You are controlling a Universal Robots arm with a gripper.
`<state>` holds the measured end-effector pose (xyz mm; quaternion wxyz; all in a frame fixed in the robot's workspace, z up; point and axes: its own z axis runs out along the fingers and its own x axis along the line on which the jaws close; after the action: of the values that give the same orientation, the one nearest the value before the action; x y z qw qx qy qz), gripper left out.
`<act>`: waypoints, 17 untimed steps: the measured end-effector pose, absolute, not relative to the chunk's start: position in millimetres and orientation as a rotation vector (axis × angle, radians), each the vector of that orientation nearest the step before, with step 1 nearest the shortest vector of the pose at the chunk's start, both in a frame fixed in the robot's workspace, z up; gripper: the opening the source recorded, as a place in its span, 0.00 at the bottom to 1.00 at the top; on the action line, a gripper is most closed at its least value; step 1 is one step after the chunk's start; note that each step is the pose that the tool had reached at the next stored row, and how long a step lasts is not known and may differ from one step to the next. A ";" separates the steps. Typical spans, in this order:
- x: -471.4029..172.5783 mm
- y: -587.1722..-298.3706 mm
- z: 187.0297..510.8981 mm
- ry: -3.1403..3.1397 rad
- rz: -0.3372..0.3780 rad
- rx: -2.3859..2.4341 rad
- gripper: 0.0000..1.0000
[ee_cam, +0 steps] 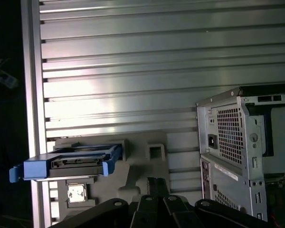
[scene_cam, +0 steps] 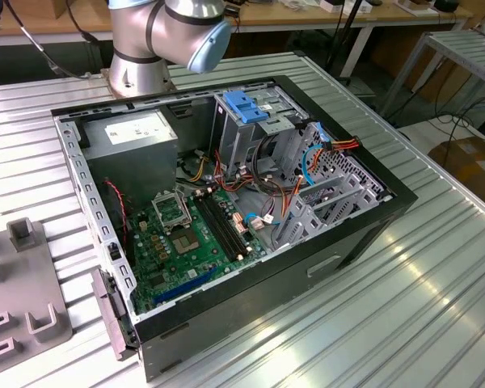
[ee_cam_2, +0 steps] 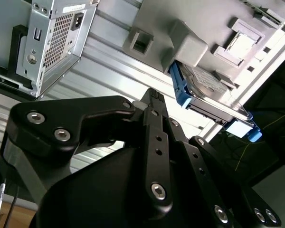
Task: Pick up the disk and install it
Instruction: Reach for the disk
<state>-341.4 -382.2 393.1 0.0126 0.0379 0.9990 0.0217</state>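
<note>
We see the tool (ee_cam_2: 152, 95) in both wrist views, its black fingers (ee_cam: 152, 186) drawn together with no gap we can make out between them, so it is clenched on nothing and touches nothing. The disk (ee_cam: 78, 163) is outside the computer case (ee_cam: 228, 142), well apart from its perforated rear panel, and sits in a grey holder (ee_cam: 149, 166) that lies on the ribbed metal surface (ee_cam: 133, 57) beside the case. In the second wrist view the disk (ee_cam_2: 204, 85) shows its silver body inside the blue bracket, one end tucked under a raised block of the holder (ee_cam_2: 190, 28) and the other end reaching past the holder's edge, on the side away from the case (ee_cam_2: 52, 38). The tool's tip is clear of the disk, with bare surface showing between them. In the exterior view the case (scene_cam: 307, 267) lies on its side on the surface (scene_cam: 404, 307) with its panel off. Inside it we see the power-supply box (scene_cam: 133, 137), the motherboard (scene_cam: 186, 234) and the drive cage (scene_cam: 246, 121) with its blue latch tab on top. The arm (scene_cam: 170, 32) stands behind the case, and the holder (scene_cam: 24, 299) lies just beside the case, on the exterior view's left.
</note>
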 end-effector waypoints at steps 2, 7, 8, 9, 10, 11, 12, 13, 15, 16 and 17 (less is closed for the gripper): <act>-346.2 -381.9 393.0 3.113 0.068 0.118 0.11; -360.1 -381.1 393.0 3.114 0.068 0.118 0.11; -362.9 -380.9 393.0 3.114 0.068 0.118 0.11; -364.5 -380.8 393.0 3.114 0.068 0.118 0.11; -366.1 -380.8 392.9 3.114 0.068 0.118 0.11; -367.7 -380.7 392.9 3.113 0.068 0.118 0.11; -370.1 -380.5 392.9 3.114 0.068 0.118 0.11; -373.0 -380.4 392.9 3.114 0.068 0.118 0.11; -379.4 -380.0 392.8 3.113 0.068 0.118 0.11; -382.4 -379.8 392.9 3.114 0.067 0.118 0.11; -384.0 -379.8 392.9 3.114 0.068 0.118 0.11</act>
<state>-384.0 -379.8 392.9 0.0125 0.0379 0.9990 0.0217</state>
